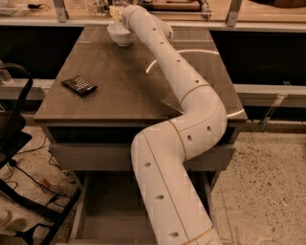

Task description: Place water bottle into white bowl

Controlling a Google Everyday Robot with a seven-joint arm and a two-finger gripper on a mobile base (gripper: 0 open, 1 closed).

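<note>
Hand (117, 11) is stationed directly above the white bowl (120, 34), at the far edge of the worktop (119, 86). Its grip state cannot be told. The water bottle is not distinguishable; it is judged to be at the hand, over the bowl.

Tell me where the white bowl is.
In the camera view, the white bowl sits near the far edge of the table, left of centre, just under the gripper, well beyond the dark packet.

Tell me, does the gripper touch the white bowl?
Cannot tell: camera view shows the gripper just above the white bowl, the arm hiding any gap.
</note>
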